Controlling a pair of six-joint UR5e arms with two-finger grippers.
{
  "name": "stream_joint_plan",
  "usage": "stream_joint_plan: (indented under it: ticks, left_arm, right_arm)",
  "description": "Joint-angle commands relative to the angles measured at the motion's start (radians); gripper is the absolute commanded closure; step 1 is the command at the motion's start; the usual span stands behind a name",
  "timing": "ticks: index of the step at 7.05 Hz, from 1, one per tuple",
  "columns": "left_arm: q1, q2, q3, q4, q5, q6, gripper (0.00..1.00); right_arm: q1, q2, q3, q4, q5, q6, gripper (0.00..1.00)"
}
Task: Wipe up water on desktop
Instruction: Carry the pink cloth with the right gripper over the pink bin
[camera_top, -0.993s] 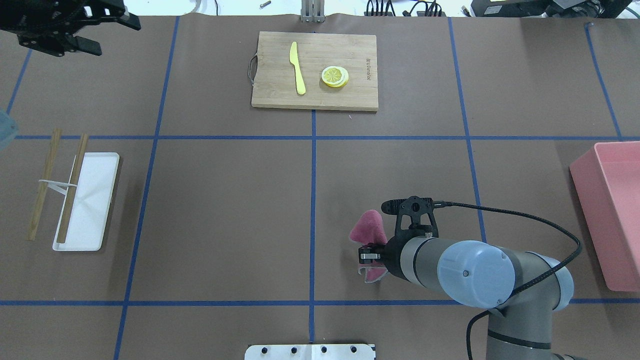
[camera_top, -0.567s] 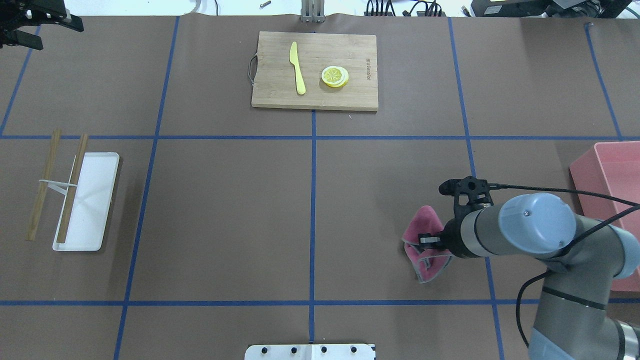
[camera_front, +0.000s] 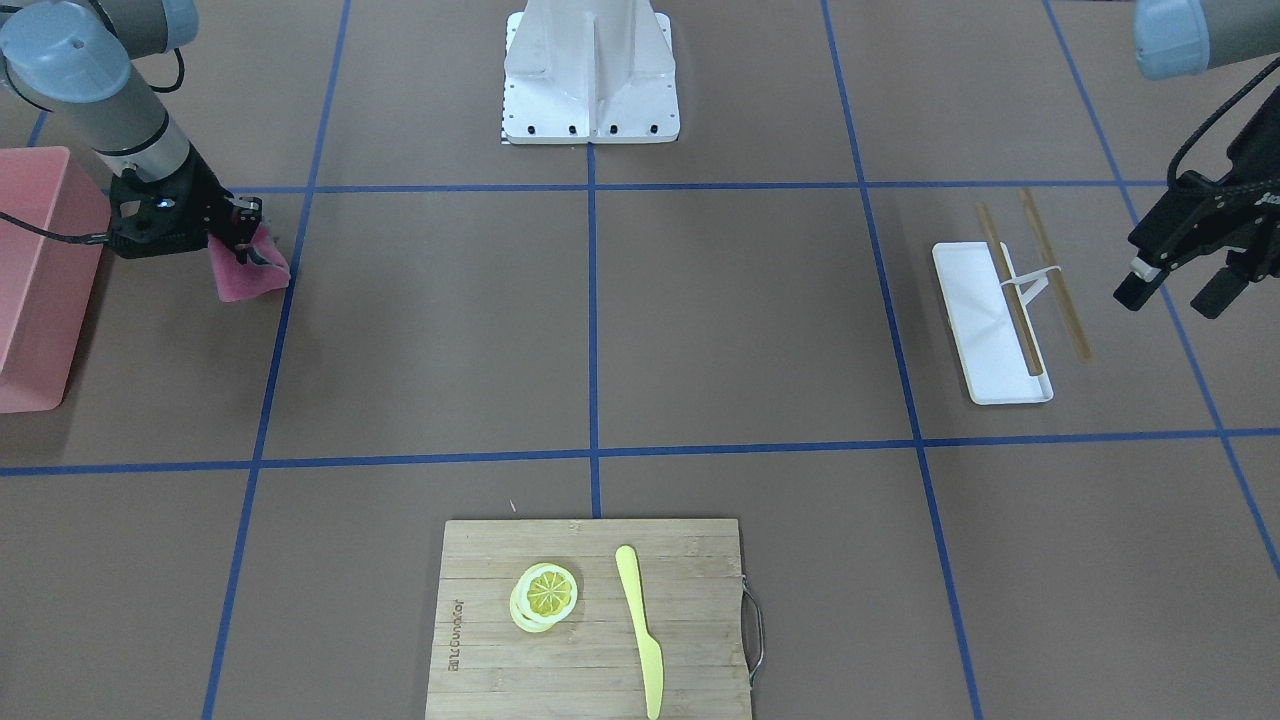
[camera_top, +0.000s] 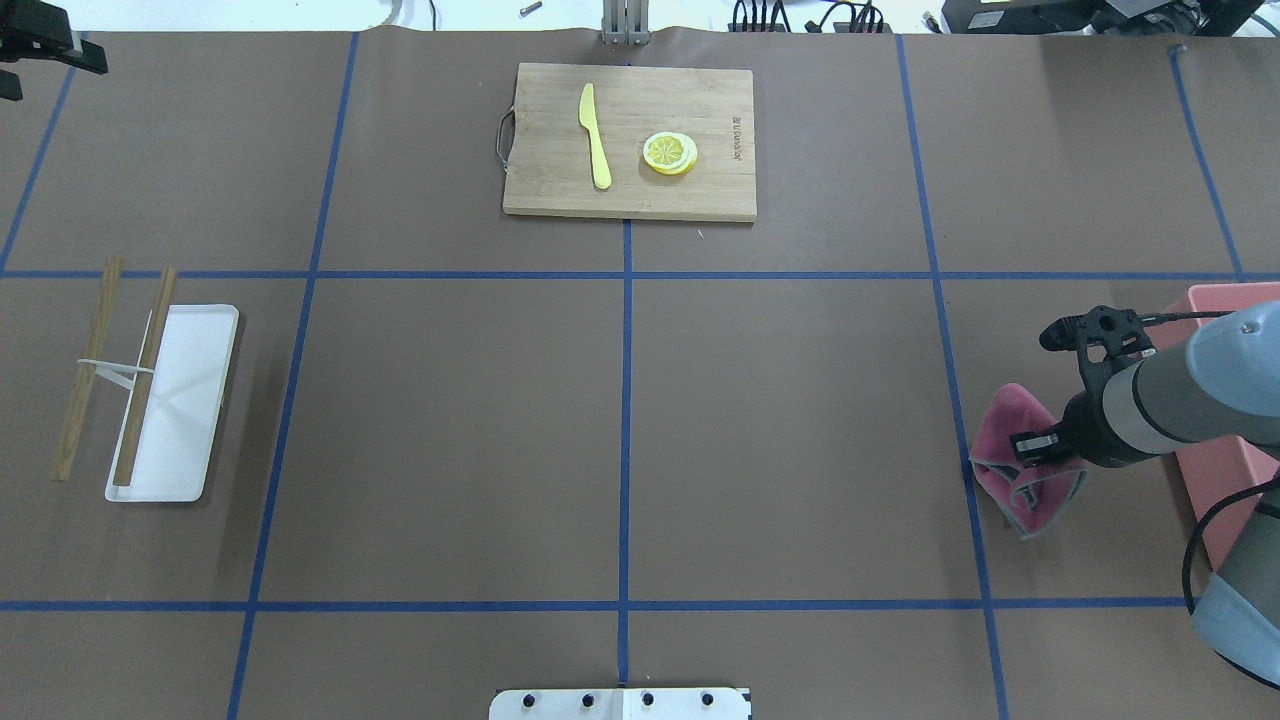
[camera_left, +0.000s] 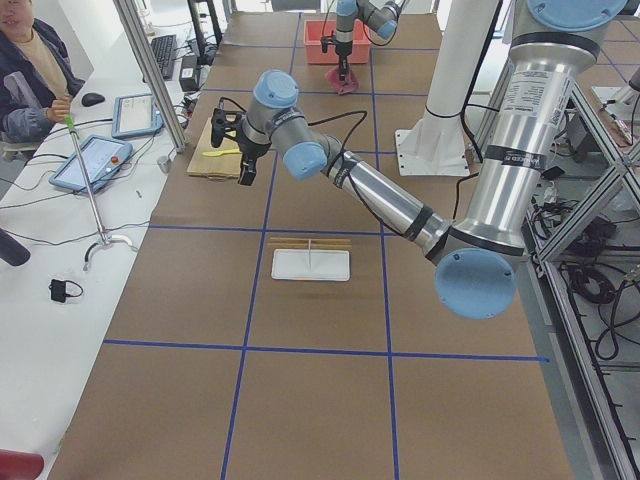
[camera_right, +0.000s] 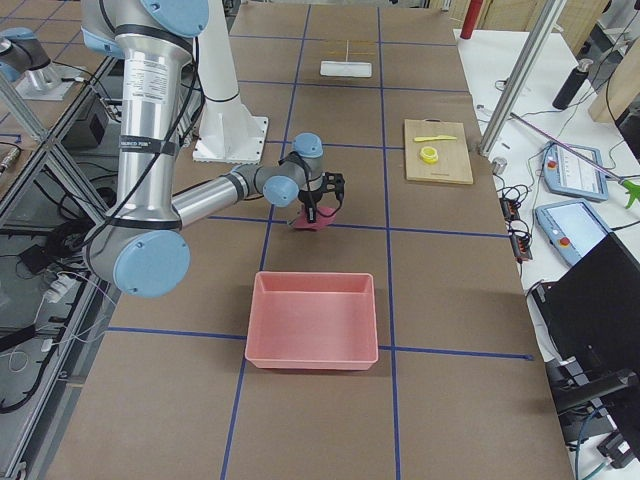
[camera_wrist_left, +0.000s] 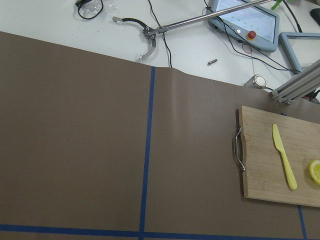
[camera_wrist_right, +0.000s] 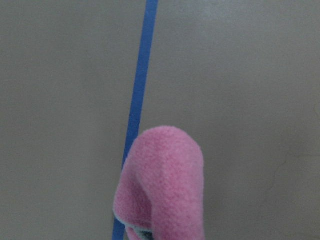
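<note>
The desktop (camera_top: 450, 420) is a matte brown surface split by blue tape lines; I see no water on it. My right gripper (camera_top: 1035, 447) is shut on a crumpled pink cloth (camera_top: 1005, 418) that hangs low over the desktop at the right, just beside a blue tape line and close to the pink bin. The cloth also shows in the front view (camera_front: 245, 275) and fills the bottom of the right wrist view (camera_wrist_right: 165, 190). My left gripper (camera_front: 1175, 292) is open and empty, held above the desktop's far left side, beyond the white tray.
A pink bin (camera_top: 1215, 480) stands at the right edge. A bamboo cutting board (camera_top: 560, 190) with a yellow knife (camera_top: 595, 135) and lemon slices (camera_top: 670, 152) lies at the far middle. A white tray (camera_top: 190, 400) with chopsticks (camera_top: 90, 370) lies at the left.
My right gripper has carried the pink cloth rightward from near the centre line to beside the pink bin. My left gripper has drawn further out toward the top left corner.
</note>
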Motion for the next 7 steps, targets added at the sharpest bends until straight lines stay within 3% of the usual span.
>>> stream_joint_plan:
  ticks: [1,2,5,7]
  left_arm:
    - [-0.013,0.025,0.005,0.001,-0.001,0.070,0.03]
    - [-0.029,0.054,0.006,0.001,0.001,0.154,0.03]
    - [-0.069,0.115,0.026,0.001,0.001,0.307,0.03]
    - [-0.092,0.118,0.061,0.002,0.001,0.457,0.03]
  right_arm:
    - [-0.052,0.192,-0.026,-0.134,0.011,0.098,1.00]
    - [-0.113,0.350,-0.046,-0.252,0.002,0.184,1.00]
    - [-0.314,0.608,-0.174,-0.256,-0.114,0.419,1.00]
    - [-0.330,0.733,-0.293,-0.253,-0.151,0.443,1.00]
